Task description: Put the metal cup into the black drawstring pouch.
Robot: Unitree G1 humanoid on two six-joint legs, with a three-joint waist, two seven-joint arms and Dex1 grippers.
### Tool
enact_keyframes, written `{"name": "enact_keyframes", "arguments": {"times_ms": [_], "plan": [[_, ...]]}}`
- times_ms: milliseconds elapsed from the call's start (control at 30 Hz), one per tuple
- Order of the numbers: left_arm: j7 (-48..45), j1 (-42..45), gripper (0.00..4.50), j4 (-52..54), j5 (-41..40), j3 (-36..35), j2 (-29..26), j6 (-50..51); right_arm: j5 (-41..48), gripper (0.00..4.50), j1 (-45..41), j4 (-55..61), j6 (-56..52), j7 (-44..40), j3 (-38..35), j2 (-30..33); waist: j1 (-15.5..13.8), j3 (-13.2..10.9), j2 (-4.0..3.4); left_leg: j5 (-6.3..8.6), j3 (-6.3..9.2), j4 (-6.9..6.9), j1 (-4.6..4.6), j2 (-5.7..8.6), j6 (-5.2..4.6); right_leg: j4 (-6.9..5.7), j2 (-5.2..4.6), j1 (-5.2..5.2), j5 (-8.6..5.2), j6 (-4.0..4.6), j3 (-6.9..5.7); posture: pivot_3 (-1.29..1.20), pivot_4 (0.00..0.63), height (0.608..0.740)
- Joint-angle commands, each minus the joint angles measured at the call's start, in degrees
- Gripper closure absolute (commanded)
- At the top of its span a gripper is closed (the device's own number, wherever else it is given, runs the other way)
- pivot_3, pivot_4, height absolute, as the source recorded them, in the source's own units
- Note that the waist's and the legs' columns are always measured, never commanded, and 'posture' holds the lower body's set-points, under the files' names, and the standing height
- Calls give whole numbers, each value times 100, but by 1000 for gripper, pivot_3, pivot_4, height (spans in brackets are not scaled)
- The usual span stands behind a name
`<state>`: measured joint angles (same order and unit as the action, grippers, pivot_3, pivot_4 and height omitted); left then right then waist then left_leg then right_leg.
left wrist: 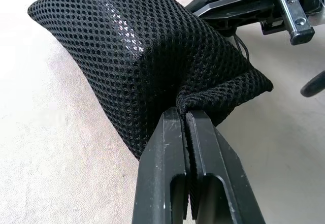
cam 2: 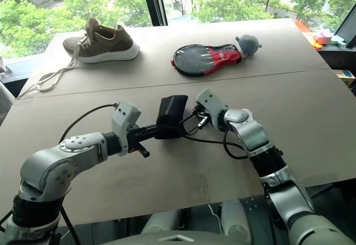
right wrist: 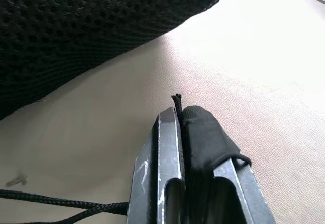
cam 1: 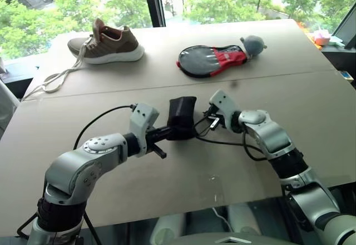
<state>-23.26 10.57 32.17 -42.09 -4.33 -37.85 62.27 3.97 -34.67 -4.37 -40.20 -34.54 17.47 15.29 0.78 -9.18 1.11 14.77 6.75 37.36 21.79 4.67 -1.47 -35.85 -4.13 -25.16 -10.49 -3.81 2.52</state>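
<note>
The black drawstring pouch (cam 1: 182,117) is held just above the tan table (cam 1: 311,111), bulging into a boxy shape. My left gripper (left wrist: 185,113) is shut on a bunched corner of its mesh. A silvery glint shows through the mesh (left wrist: 122,26); the metal cup itself is hidden. My right gripper (right wrist: 177,109) sits close beside the pouch on its right, shut on the thin drawstring cord, whose end pokes out between the fingertips. More cord (right wrist: 61,203) trails back beside the fingers.
A brown shoe (cam 1: 108,44) with loose laces lies at the back left. A black-and-red paddle-shaped case (cam 1: 211,60) with a grey ball (cam 1: 253,44) lies at the back centre. Small pink items (cam 1: 321,36) sit past the far right corner.
</note>
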Motion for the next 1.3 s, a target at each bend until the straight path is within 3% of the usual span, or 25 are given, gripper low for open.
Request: {"name": "enact_keyframes", "arguments": {"times_ms": [33,467,633,733,900,1067,1300], "plan": [[16,55,4500,103,37,-32,31,-35,177,4385,57,84,-81,241,-439,-139,3,0,0,0,0,0,0,0,0,0,0,0,0,0,0,0,150,740],[31,265,4500,-118,-179,-464,537,-217,2320,4385,-429,793,-658,1546,-3025,-1625,22,-2,-3,0,4,-2,2,-1,0,-1,2,-5,0,0,0,0,150,740],[-20,313,3016,-122,-392,-662,622,-206,2972,4500,-627,992,-963,1899,-3388,-1829,28,-2,-4,0,3,-4,7,-1,0,-1,2,-12,0,1,2,0,150,740],[-46,395,1502,-188,-650,-861,703,-197,3206,4500,-722,1095,-1063,2054,-3432,-1823,32,-3,-5,0,1,-6,8,-1,0,-2,2,-15,0,1,3,0,150,740],[-568,701,1502,-346,-1730,-1608,609,-317,3617,4500,-924,1454,-1232,2038,-3247,-1772,51,-4,-7,0,2,-5,10,-2,0,-3,2,-17,0,1,2,0,150,740],[-158,1405,1502,-588,-1224,-1427,819,-979,4099,4500,-1094,1863,-1475,1929,-2952,-1732,83,-4,-7,0,3,-5,9,0,0,-3,1,-15,0,0,0,0,150,740],[-287,1969,1502,-814,151,-222,1101,-2113,4369,4500,-1385,2015,-1700,2127,-2603,-1741,126,-3,-5,0,0,-5,12,2,0,-1,0,-17,1,0,4,0,150,740]]}}
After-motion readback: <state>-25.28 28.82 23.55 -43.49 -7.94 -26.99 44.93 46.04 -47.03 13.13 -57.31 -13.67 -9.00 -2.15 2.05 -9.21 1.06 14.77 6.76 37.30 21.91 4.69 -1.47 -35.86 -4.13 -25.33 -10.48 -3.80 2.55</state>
